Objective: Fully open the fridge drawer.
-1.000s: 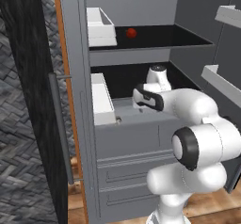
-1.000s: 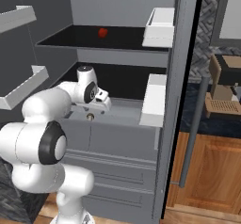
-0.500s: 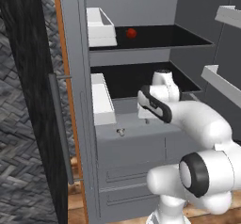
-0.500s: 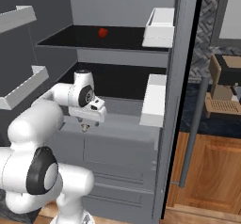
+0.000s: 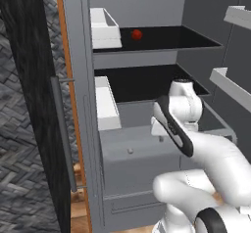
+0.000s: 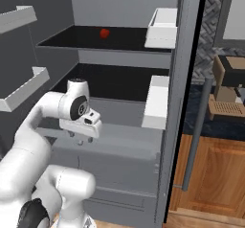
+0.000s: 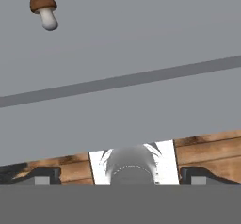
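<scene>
You are hovering the gripper, fingers spread wide, just above the fridge drawer at lower centre, the mushroom in it sitting to the gripper's lower left.

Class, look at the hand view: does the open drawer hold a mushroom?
Yes: a brown-capped mushroom lies on the grey floor of the fridge drawer.

The fridge drawer now stands pulled well out from the fridge, and the gripper has drawn back with it, its jaws over the drawer's front edge.
</scene>
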Motion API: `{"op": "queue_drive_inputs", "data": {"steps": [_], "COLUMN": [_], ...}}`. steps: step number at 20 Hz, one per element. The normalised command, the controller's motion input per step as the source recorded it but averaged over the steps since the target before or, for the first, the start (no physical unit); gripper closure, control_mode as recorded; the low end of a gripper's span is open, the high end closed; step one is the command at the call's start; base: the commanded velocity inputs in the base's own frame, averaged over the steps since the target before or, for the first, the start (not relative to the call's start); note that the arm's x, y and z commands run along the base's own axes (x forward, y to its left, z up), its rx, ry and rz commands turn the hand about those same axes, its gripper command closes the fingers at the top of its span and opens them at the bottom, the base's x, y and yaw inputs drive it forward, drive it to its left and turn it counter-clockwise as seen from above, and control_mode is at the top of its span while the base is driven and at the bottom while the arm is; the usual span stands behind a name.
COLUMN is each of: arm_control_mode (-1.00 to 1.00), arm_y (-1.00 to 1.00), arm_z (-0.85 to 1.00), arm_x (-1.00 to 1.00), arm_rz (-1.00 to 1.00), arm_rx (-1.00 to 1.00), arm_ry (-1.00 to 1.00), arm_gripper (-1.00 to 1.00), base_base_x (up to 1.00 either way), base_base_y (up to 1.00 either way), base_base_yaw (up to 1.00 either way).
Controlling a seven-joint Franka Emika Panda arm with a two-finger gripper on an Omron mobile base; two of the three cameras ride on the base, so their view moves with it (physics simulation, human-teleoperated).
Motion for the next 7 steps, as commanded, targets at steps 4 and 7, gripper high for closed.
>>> {"op": "queue_drive_inputs", "data": {"steps": [4, 7], "arm_control_mode": [-1.00, -1.00], "arm_y": [0.00, 0.00], "arm_z": [0.76, 1.00], "arm_x": [-1.00, -1.00], "arm_rz": [0.00, -0.01], "arm_rx": [0.13, 0.11], "arm_ry": [-0.30, -0.55], "arm_gripper": [-1.00, -1.00], "base_base_x": [0.00, 0.00], "base_base_y": [0.00, 0.00], "base_base_yaw": [0.00, 0.00]}}
